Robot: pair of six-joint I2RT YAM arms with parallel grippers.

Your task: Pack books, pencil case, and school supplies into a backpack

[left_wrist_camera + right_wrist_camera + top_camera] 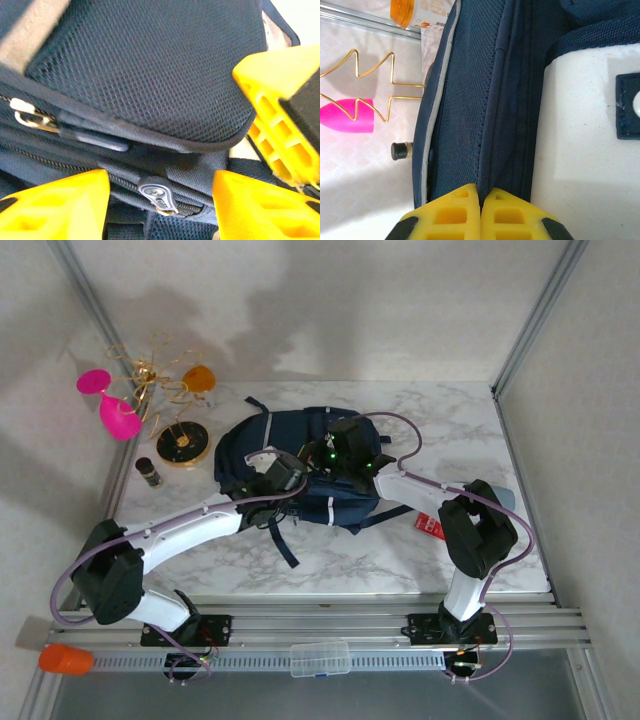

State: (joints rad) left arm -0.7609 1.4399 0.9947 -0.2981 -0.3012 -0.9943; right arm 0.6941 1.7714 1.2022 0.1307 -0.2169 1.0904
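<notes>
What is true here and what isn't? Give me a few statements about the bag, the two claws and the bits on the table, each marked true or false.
1. The backpack lies on the marble table. True.
2. The left gripper is clamped shut. False: its fingers stand apart, over a zipper pull on the backpack.
3. The right gripper has its fingers closed together. True.
4. The red packet is inside the backpack. False: it lies on the table beside the right arm.
5. The pink thing sits at the table's right edge. False: it is at the left edge.
</notes>
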